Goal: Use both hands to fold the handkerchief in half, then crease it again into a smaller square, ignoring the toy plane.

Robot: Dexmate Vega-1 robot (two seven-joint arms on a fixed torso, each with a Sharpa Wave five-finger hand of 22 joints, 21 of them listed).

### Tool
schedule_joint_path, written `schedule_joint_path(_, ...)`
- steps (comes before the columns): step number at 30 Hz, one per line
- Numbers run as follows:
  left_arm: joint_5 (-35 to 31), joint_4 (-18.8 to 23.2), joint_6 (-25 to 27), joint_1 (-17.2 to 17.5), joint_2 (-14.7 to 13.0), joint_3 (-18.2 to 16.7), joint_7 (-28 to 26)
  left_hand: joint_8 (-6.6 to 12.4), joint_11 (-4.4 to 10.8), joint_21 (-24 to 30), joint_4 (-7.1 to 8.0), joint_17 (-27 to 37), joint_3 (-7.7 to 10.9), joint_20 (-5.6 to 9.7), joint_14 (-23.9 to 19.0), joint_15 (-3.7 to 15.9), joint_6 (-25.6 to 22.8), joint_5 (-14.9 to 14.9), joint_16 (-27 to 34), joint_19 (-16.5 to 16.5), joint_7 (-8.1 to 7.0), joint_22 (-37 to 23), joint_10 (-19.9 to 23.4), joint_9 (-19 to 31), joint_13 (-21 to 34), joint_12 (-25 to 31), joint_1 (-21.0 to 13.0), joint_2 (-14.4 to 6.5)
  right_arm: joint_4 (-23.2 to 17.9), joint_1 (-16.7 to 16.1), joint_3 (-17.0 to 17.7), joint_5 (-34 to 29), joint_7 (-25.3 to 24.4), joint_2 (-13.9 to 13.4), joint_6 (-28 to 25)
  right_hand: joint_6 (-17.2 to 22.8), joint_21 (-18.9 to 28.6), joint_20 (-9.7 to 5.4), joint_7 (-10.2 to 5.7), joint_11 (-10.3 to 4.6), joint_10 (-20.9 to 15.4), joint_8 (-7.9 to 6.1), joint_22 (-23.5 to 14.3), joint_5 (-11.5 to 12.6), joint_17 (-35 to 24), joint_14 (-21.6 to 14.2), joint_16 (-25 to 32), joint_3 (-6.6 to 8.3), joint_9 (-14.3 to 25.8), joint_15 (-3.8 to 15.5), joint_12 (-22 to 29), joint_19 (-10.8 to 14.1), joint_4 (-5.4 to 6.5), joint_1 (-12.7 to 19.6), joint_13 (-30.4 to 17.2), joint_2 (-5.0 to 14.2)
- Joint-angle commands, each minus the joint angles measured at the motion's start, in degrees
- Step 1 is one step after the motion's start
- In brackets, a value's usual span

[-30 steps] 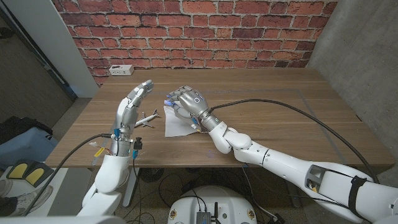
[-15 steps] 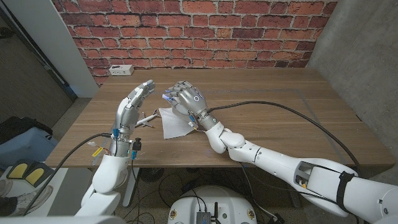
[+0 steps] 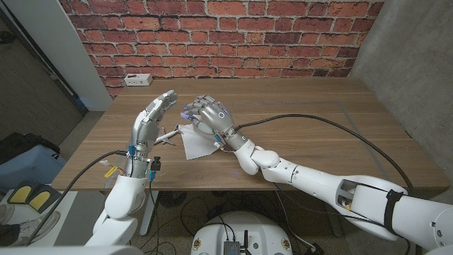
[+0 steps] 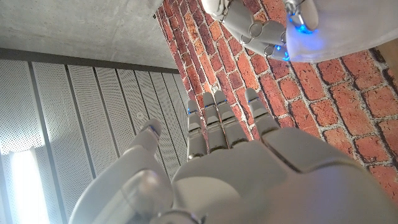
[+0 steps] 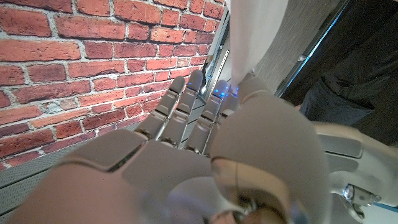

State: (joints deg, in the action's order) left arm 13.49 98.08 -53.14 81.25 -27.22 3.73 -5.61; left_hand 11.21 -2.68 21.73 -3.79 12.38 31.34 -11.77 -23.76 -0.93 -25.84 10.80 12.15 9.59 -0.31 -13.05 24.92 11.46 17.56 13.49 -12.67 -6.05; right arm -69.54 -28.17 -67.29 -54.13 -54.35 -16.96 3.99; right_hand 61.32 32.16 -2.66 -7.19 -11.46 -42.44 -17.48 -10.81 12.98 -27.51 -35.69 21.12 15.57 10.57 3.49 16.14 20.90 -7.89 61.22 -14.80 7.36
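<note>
My right hand [image 3: 209,117] pinches an edge of the white handkerchief [image 3: 195,142] and holds it lifted off the wooden table [image 3: 304,152], the cloth hanging down to the tabletop. In the right wrist view the handkerchief [image 5: 247,38] runs up from between the thumb and fingers of that right hand [image 5: 186,149]. My left hand [image 3: 156,108] is raised just left of it, fingers slightly curled, holding nothing. The left wrist view has my left hand [image 4: 230,162] pointing toward the right hand [image 4: 255,28] and the handkerchief [image 4: 351,31]. The toy plane [image 3: 165,136] lies between the hands, partly hidden by the cloth.
A white box lies at the table's far left edge by the brick wall [image 3: 233,35]. A black cable [image 3: 318,121] arches over the table from my right arm toward the right front edge.
My right hand has stayed about where it was, still holding the handkerchief's edge. The cloth has slid left and now covers part of the toy plane.
</note>
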Motion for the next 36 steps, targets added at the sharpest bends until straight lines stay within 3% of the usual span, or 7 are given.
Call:
schedule_joint_path(1, 1.0, -0.5, 0.1, -0.8, 0.1, 0.4, 0.8, 0.07, -0.07, 0.0, 0.1, 0.3, 0.01, -0.28, -0.2, -0.08, 0.0, -0.2, 0.6, -0.1, -0.13, 0.0, 0.1, 0.0, 0.1, 0.1, 0.7, 0.1, -3.0, 1.1, -2.2, -2.7, 7.8, -3.4, 2.2, 1.2, 0.3, -2.26, -1.54, 0.12, 0.6, 0.43, -0.1, 0.3, -0.3, 0.0, -0.1, -0.31, 0.2, 9.8, -0.2, 0.7, -0.15, 0.8, -0.2, 0.11)
schedule_joint_path(5, 0.7, -0.5, 0.0, -0.9, 0.1, 0.3, 0.7, 0.1, -0.06, 0.0, 0.05, 0.3, 0.02, -0.23, -0.2, -0.12, 0.0, -0.2, 0.6, -0.1, -0.13, 0.0, 0.2, 0.0, 0.1, 0.1, 0.7, 0.1, -5.0, 1.3, -2.7, -4.2, 12.9, -4.8, 1.6, 0.4, 0.8, -1.51, -1.96, 0.09, 1.7, 1.46, -0.1, 0.3, -0.5, 0.0, 0.0, -1.27, 0.1, 9.42, -0.9, 1.7, 0.13, 0.4, -0.2, -0.5)
schedule_joint_path(10, 0.6, -0.5, -0.3, -1.1, 0.3, 0.2, 0.8, 0.12, 0.04, 0.1, -0.02, 0.3, 0.05, -0.19, -0.3, -0.06, 0.0, -0.2, 0.6, -0.1, -0.14, 0.0, 0.2, 0.0, 0.1, 0.1, 0.8, 0.2, -8.7, 1.2, -2.7, -5.9, 22.1, -6.8, -0.4, -15.1, 0.3, 0.35, -4.2, 0.16, 8.6, 7.75, 0.1, 1.4, 0.2, 3.5, -3.0, -7.74, 0.2, 9.18, -4.4, 1.0, 2.39, -5.7, -0.1, -6.7)
schedule_joint_path(17, 1.0, -0.4, 0.0, -1.3, 0.2, 0.4, 1.0, 0.12, 0.0, 0.1, -0.02, 0.2, 0.1, -0.23, -0.3, 0.04, 0.1, -0.2, 0.6, -0.1, -0.14, 0.0, 0.2, 0.0, 0.1, 0.1, 1.0, 0.2, -11.3, 1.2, -1.1, -3.9, 30.0, -8.4, 1.2, -27.8, -2.0, 3.0, -4.07, 2.68, 14.3, 7.13, 0.1, 3.8, 0.4, 7.0, -5.3, -17.8, 0.6, 8.62, -4.8, -1.1, 8.83, -19.6, -0.7, -13.05)
schedule_joint_path(22, 0.6, -0.5, 0.5, -1.5, 0.3, 0.3, 0.8, 0.13, -0.04, 0.1, -0.02, 0.2, 0.12, -0.25, -0.3, -0.03, 0.1, -0.2, 0.6, -0.1, -0.1, 0.0, 0.2, -0.1, 0.1, 0.1, 1.1, 0.2, -12.5, 1.1, 0.7, -1.4, 35.3, -9.3, 3.0, -31.4, -3.7, 6.09, -2.08, 6.23, 16.9, 6.99, 0.1, 4.4, 0.0, 9.9, -6.1, -21.98, 0.7, 6.84, -5.1, -3.3, 11.98, -26.1, -0.5, -14.46)
schedule_joint_path(28, 0.0, 0.0, 3.7, -1.4, 0.6, 0.0, -0.9, 0.18, -0.11, 0.1, -0.04, 0.2, 0.3, -0.29, -0.3, -0.12, 0.1, -0.1, 0.6, -0.2, 0.02, 0.1, 0.0, -0.1, 0.1, 0.1, 1.1, 0.0, -12.3, -1.2, 3.7, 2.2, 35.0, -8.7, 2.6, -30.2, -4.0, 7.68, -0.38, 7.23, 16.8, 6.08, 0.1, 5.6, -0.5, 9.5, -5.5, -21.9, 0.7, 5.48, -4.6, -2.7, 14.29, -28.8, -0.3, -10.32)
schedule_joint_path(36, -2.1, 0.5, 7.4, -1.3, 0.6, -0.3, -3.3, 0.31, 0.01, 0.1, -0.67, 0.0, 0.96, -0.36, -0.2, -0.18, -0.1, 0.0, 0.5, -0.1, 0.18, 0.1, 0.1, -0.1, 0.1, 0.1, 0.4, -0.4, -13.5, -6.0, 9.0, 9.6, 31.6, -7.1, 0.6, -22.0, -4.3, 7.16, 2.59, 7.45, 13.2, 4.14, 0.3, 8.4, 1.0, 5.9, -5.2, -14.24, 0.5, 5.76, -3.1, 0.8, 8.98, -16.6, 0.5, -0.41)
